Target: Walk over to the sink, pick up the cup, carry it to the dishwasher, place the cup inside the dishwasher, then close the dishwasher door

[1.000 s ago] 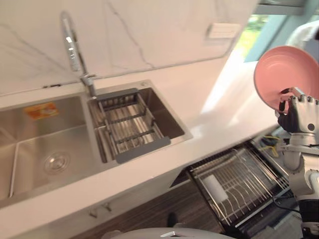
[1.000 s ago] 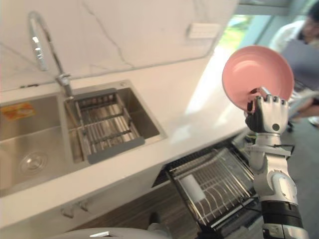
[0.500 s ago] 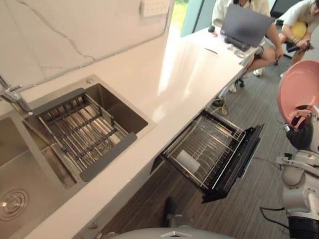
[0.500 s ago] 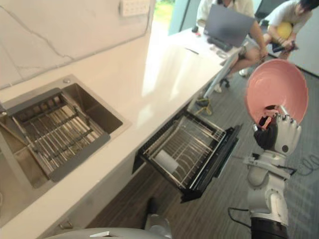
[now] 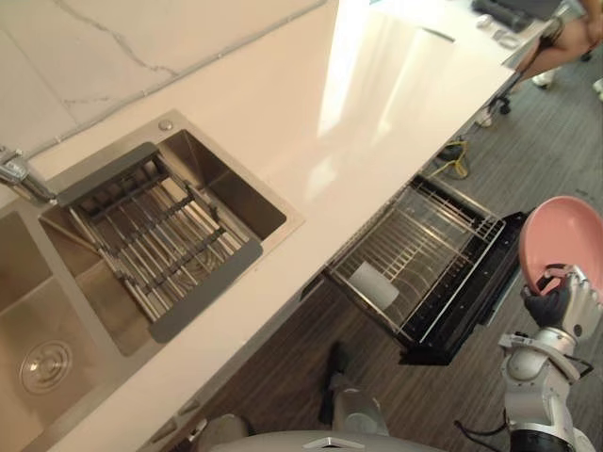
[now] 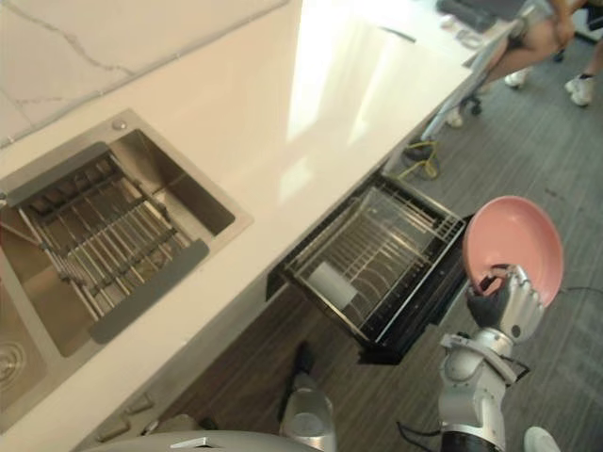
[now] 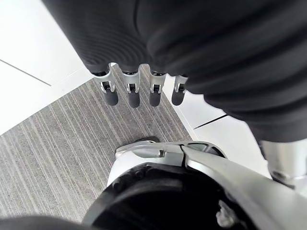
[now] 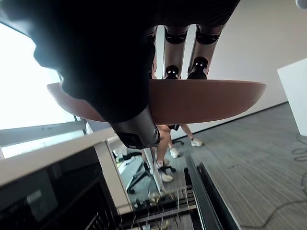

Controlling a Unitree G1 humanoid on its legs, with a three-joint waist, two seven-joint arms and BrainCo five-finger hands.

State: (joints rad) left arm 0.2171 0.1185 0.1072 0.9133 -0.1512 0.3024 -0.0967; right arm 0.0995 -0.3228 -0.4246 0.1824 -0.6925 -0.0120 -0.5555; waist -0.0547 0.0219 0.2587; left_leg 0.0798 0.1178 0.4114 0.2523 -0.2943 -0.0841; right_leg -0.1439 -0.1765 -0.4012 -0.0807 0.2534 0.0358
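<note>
Carrying step: right hand [image 6: 504, 306] grips the pink bowl [image 6: 513, 247] by its rim, at three o'clock of the open dishwasher [image 6: 419, 299]; next, it probably needs lowering inside. Left hand [image 7: 109, 92] hangs slack-fingered, empty.

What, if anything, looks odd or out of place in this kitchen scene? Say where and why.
The right hand grips a pink bowl, not the cup that the task names. It holds the bowl tipped up, hollow side toward the head camera, beside the open dishwasher. Nothing looks spilled or broken.
</note>
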